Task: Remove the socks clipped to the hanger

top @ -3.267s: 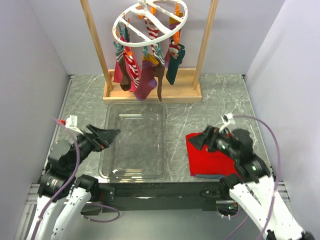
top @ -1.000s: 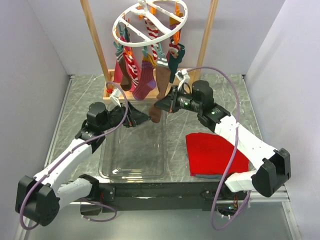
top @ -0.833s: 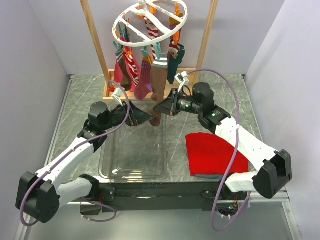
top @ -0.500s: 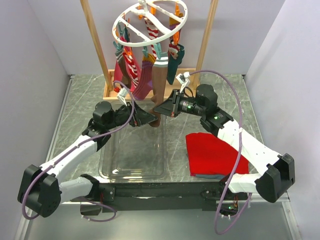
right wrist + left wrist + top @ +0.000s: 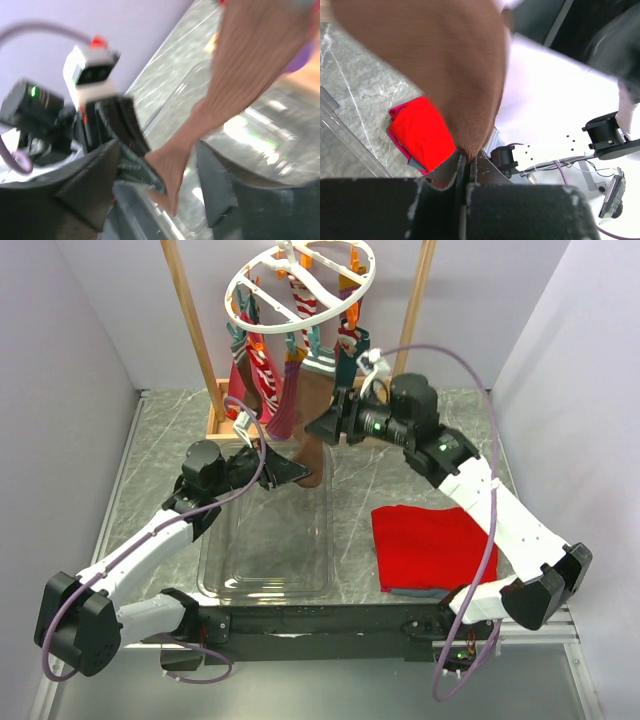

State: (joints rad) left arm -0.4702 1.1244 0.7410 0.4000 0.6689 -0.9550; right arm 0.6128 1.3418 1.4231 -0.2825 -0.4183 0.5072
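Several socks hang from clips on the white round hanger (image 5: 300,285): a maroon one (image 5: 238,380), a red-and-white striped one (image 5: 262,365), a magenta-purple one (image 5: 285,405) and a dark teal one (image 5: 350,365). A long brown sock (image 5: 318,410) still hangs from its clip. My left gripper (image 5: 300,472) is shut on its toe, and the left wrist view shows the brown sock (image 5: 455,75) pinched in the left gripper (image 5: 466,162). My right gripper (image 5: 322,428) is open around the sock's middle. In the right wrist view the brown sock (image 5: 250,70) passes between the spread fingers of the right gripper (image 5: 160,170).
The hanger hangs in a wooden stand (image 5: 190,330) at the back of the table. A clear plastic tray (image 5: 268,540) lies below the socks, in front of the stand. A red folded cloth (image 5: 425,545) lies on the marble table to the right of the tray.
My left gripper has shut on the brown sock's toe. My right gripper has let go of the sock, opened and moved up toward the hanger.
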